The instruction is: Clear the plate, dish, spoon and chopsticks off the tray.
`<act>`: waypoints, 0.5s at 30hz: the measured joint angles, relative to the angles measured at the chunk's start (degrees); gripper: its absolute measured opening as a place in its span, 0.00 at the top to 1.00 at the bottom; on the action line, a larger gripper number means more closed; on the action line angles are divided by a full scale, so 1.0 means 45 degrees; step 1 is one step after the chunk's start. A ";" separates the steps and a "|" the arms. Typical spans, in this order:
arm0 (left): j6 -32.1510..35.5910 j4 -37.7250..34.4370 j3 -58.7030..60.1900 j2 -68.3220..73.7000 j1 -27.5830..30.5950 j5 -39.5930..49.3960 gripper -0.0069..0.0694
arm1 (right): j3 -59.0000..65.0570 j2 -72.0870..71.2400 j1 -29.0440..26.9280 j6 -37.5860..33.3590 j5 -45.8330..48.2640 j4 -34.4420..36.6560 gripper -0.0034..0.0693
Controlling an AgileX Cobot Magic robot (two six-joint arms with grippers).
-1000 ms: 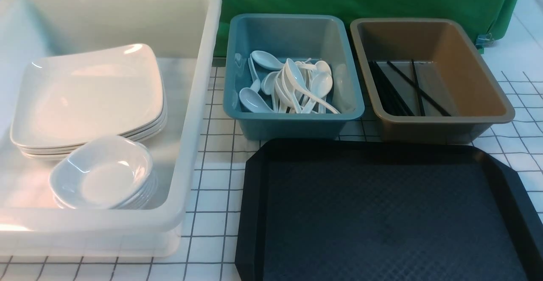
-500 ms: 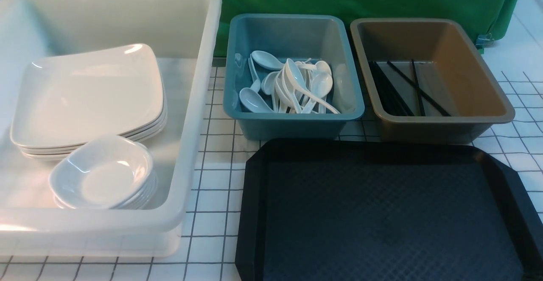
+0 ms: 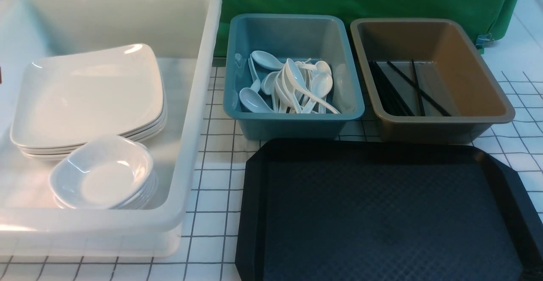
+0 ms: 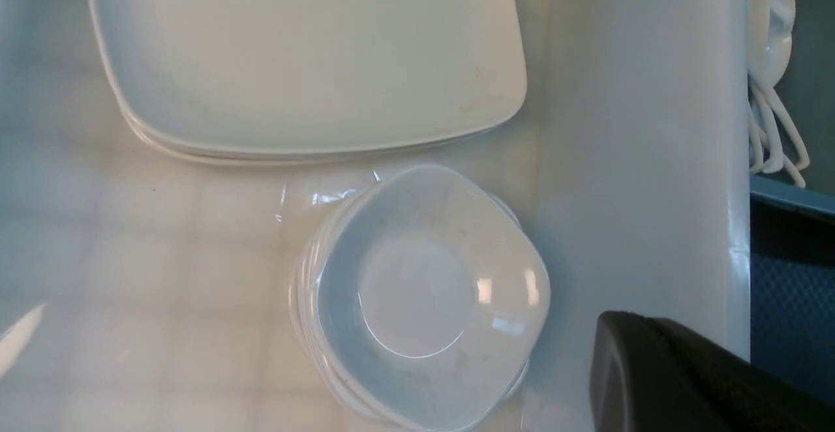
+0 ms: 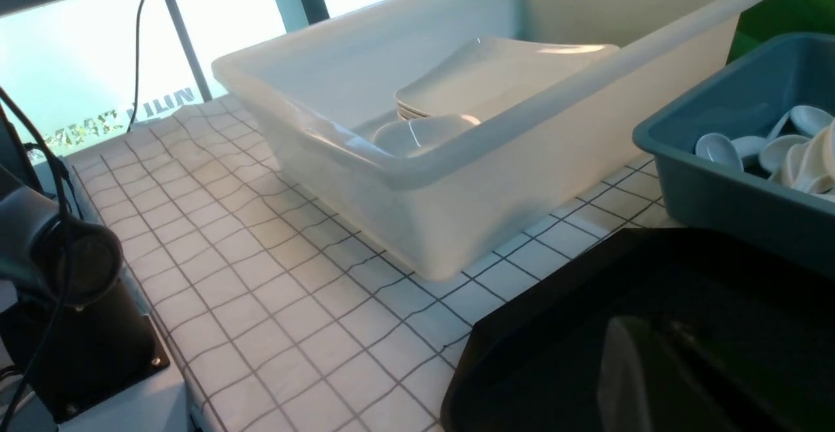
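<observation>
The tray (image 3: 386,217) lies bare; the plate (image 3: 89,96) sits at ten o'clock from it. Both the left gripper (image 4: 678,380) and the right gripper (image 5: 652,380) are clenched.

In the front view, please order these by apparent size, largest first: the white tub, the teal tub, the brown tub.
1. white tub, clearly largest.
2. brown tub and teal tub: these look nearly alike, so I do not rank them.

A small dark sliver (image 3: 1,75) has crept into the front view at nine o'clock, at the very edge beside the white tub (image 3: 199,102). It was not there half a second ago; what it is I cannot tell.
</observation>
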 joint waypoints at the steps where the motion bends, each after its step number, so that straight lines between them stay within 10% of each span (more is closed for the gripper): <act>1: 0.0000 0.0000 0.0000 -0.0010 0.0000 0.0035 0.91 | 0.0000 0.0000 0.0000 0.0036 0.0000 0.0000 0.91; 15: -0.0119 -0.0010 0.0000 -0.0225 0.0000 0.0074 0.91 | 0.0690 0.0000 -0.0767 0.0074 -0.0672 0.0166 0.89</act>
